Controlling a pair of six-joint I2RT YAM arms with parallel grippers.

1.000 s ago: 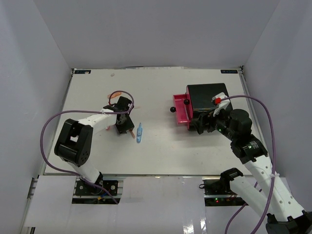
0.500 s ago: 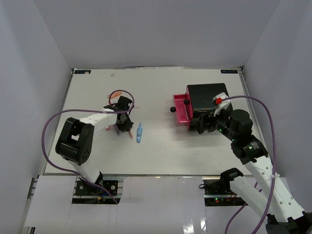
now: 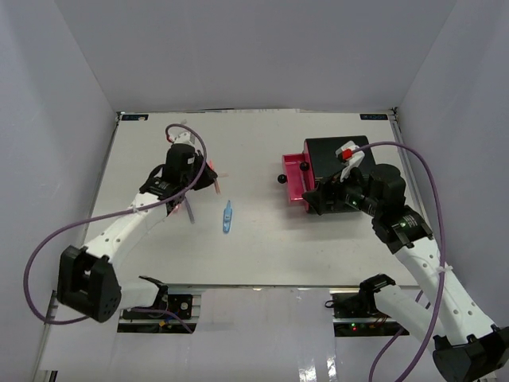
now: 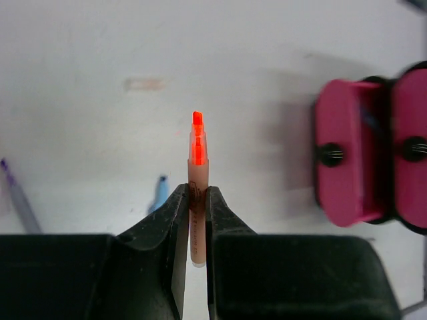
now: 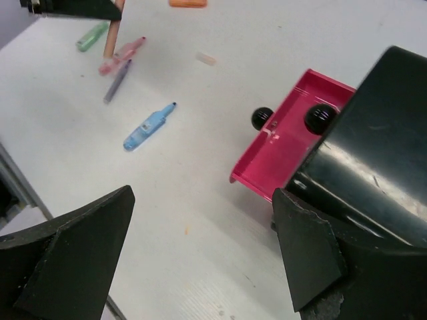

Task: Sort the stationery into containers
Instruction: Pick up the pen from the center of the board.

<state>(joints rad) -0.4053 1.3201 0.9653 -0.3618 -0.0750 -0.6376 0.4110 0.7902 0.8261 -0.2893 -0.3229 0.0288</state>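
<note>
Open tabletop (image 3: 262, 239) between light-blue pen (image 3: 227, 216) and pulled-out drawer (image 3: 294, 187), seemingly clear.

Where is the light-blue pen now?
Top view: the light-blue pen lies on the table between the left hand and the open pink drawer, nearer the hand.

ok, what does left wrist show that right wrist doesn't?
Left wrist only: the bare orange tip of the salmon highlighter, and the left gripper shut on it. Right wrist only: the right gripper open, a green highlighter, a pink pen, the inside of the open pink drawer. Both: the light-blue pen, the black drawer knobs.
</note>
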